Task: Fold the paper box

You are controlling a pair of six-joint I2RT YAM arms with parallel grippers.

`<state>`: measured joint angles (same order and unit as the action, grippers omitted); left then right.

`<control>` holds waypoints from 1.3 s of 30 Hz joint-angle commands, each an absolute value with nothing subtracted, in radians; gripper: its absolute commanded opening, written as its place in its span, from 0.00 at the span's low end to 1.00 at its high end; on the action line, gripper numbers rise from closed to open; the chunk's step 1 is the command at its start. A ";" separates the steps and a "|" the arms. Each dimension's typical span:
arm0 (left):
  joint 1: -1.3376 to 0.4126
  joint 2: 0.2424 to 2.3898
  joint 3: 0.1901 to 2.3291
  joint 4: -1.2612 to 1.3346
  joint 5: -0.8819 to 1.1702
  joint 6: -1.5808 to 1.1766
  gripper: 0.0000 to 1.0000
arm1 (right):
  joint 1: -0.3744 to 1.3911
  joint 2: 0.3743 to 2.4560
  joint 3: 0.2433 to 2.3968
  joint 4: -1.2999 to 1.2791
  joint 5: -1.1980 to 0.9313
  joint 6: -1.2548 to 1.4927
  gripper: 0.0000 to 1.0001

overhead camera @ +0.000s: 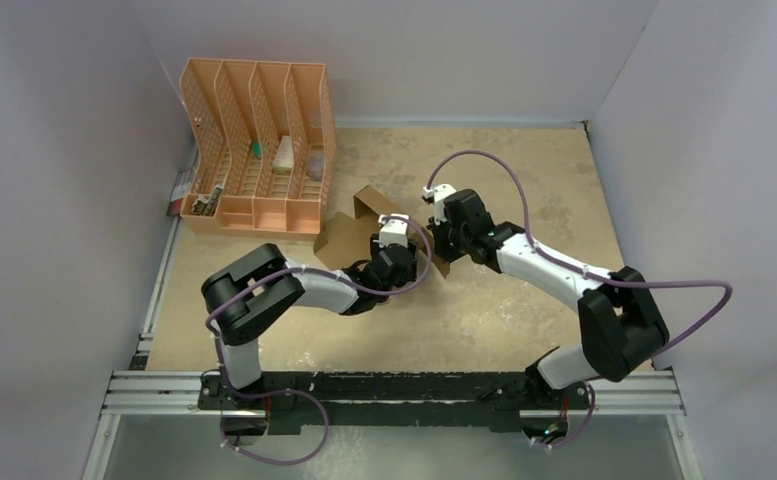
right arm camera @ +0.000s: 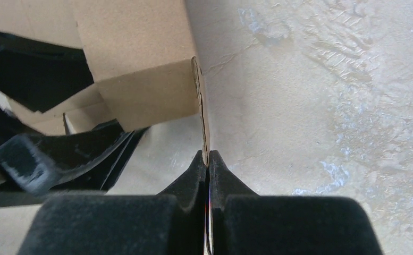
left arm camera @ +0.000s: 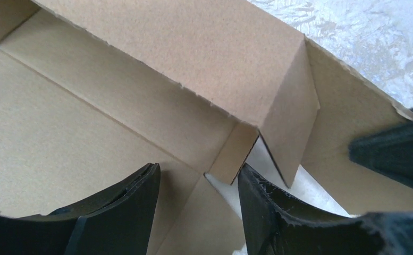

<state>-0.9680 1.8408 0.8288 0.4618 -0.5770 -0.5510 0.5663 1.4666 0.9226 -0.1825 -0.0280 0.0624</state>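
The paper box [overhead camera: 349, 235] is a brown cardboard sheet lying partly folded in the middle of the table. In the left wrist view one wall [left arm camera: 204, 58] of the box [left arm camera: 87, 122] stands up, with a small tab [left arm camera: 236, 154] at its corner. My left gripper [left arm camera: 199, 178] [overhead camera: 401, 258] hovers over the flat panel, open, its right finger beside that tab. My right gripper [right arm camera: 208, 156] [overhead camera: 442, 243] is shut on the thin edge of an upright side flap [right arm camera: 140, 69]. Its dark finger shows at the right of the left wrist view.
An orange slotted file organiser [overhead camera: 254, 150] with small items in its slots stands at the back left, close behind the cardboard. White walls enclose the table on three sides. The beige tabletop [overhead camera: 524, 190] extends to the right and back.
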 commanded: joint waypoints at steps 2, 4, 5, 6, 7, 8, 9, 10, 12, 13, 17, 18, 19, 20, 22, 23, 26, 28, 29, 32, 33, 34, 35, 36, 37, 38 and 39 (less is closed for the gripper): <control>-0.953 1.750 0.822 0.478 -0.511 -0.623 0.56 | 0.580 1.478 0.890 -0.049 0.089 0.134 0.00; -0.952 1.718 0.817 0.457 -0.501 -0.632 0.58 | 0.580 1.489 0.894 -0.044 0.114 0.125 0.00; -0.950 1.696 0.812 0.450 -0.496 -0.633 0.59 | 0.580 1.494 0.897 -0.045 0.125 0.116 0.00; -0.950 1.673 0.805 0.440 -0.492 -0.635 0.60 | 0.580 1.497 0.898 -0.044 0.134 0.106 0.00; -0.947 1.648 0.800 0.425 -0.486 -0.636 0.60 | 0.580 1.499 0.898 -0.043 0.138 0.097 0.00; -0.945 1.619 0.793 0.412 -0.476 -0.633 0.60 | 0.580 1.501 0.898 -0.042 0.142 0.087 0.00; -0.944 1.593 0.788 0.394 -0.472 -0.629 0.61 | 0.580 1.502 0.899 -0.041 0.143 0.081 0.00; -0.942 1.562 0.785 0.373 -0.469 -0.626 0.61 | 0.580 1.505 0.900 -0.040 0.145 0.073 0.00; -0.928 1.504 0.780 0.325 -0.460 -0.614 0.61 | 0.580 1.514 0.904 -0.042 0.150 0.068 0.00; -0.916 1.477 0.784 0.311 -0.457 -0.608 0.62 | 0.580 1.516 0.906 -0.044 0.150 0.066 0.00; -0.818 1.424 0.834 0.204 -0.439 -0.553 0.63 | 0.580 1.531 0.907 -0.038 0.155 0.062 0.00; -0.790 1.428 0.859 0.180 -0.432 -0.530 0.64 | 0.580 1.534 0.907 -0.037 0.155 0.060 0.00; -0.759 1.434 0.882 0.160 -0.427 -0.509 0.64 | 0.580 1.537 0.908 -0.037 0.155 0.060 0.00; -0.732 1.446 0.905 0.144 -0.425 -0.488 0.65 | 0.580 1.541 0.909 -0.038 0.155 0.059 0.00; -0.680 1.476 0.950 0.123 -0.408 -0.449 0.68 | 0.580 1.547 0.913 -0.042 0.155 0.053 0.00; -0.655 1.494 0.978 0.107 -0.403 -0.431 0.69 | 0.580 1.548 0.915 -0.044 0.155 0.051 0.00; -0.575 1.557 1.052 0.075 -0.386 -0.390 0.71 | 0.580 1.548 0.914 -0.049 0.143 0.043 0.00; -0.525 1.602 1.100 0.054 -0.354 -0.386 0.72 | 0.580 1.548 0.914 -0.046 0.144 0.037 0.00; -0.504 1.624 1.118 0.047 -0.333 -0.385 0.72 | 0.580 1.549 0.914 -0.046 0.144 0.034 0.00; -0.464 1.674 1.167 0.041 -0.272 -0.372 0.72 | 0.580 1.555 0.922 -0.049 0.141 0.028 0.00; -0.457 1.689 1.179 0.041 -0.247 -0.368 0.72 | 0.580 1.557 0.924 -0.050 0.140 0.027 0.00; -0.453 1.705 1.191 0.038 -0.224 -0.368 0.72 | 0.580 1.558 0.924 -0.049 0.139 0.025 0.00; -0.451 1.722 1.202 0.034 -0.199 -0.368 0.72 | 0.580 1.560 0.925 -0.049 0.140 0.023 0.00; -0.450 1.739 1.215 0.024 -0.173 -0.368 0.72 | 0.580 1.562 0.927 -0.050 0.140 0.023 0.00; -0.449 1.757 1.224 0.016 -0.154 -0.368 0.72 | 0.580 1.564 0.928 -0.047 0.140 0.023 0.00; -0.449 1.773 1.229 0.010 -0.136 -0.368 0.72 | 0.579 1.565 0.929 -0.044 0.138 0.025 0.00; -0.449 1.791 1.231 0.005 -0.123 -0.369 0.72 | 0.580 1.566 0.928 -0.038 0.139 0.029 0.00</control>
